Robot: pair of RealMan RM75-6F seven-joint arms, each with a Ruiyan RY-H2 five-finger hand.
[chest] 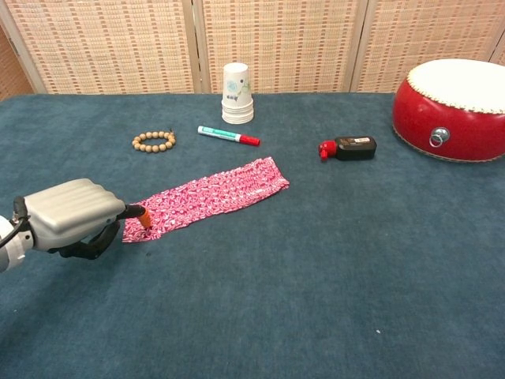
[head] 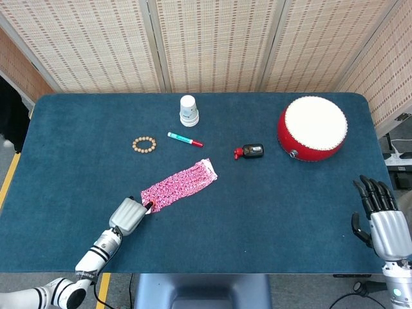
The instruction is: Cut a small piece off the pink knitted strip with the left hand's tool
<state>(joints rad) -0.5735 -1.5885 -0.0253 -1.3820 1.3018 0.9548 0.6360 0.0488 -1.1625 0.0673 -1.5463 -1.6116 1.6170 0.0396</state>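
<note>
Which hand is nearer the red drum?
Right. The right hand sits near the table edge below the red drum; the left hand is far across, by the pink strip.

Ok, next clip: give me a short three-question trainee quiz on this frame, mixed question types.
1. True or false: the left hand holds an orange-tipped tool at the near end of the pink knitted strip.
2. Which object lies between the bead bracelet and the small black bottle? A) marker pen B) red drum C) spoon
3. Fill in: the right hand holds ____.

Key: 1 true; 2 A; 3 nothing, its fingers are apart at the table's right edge.
</note>
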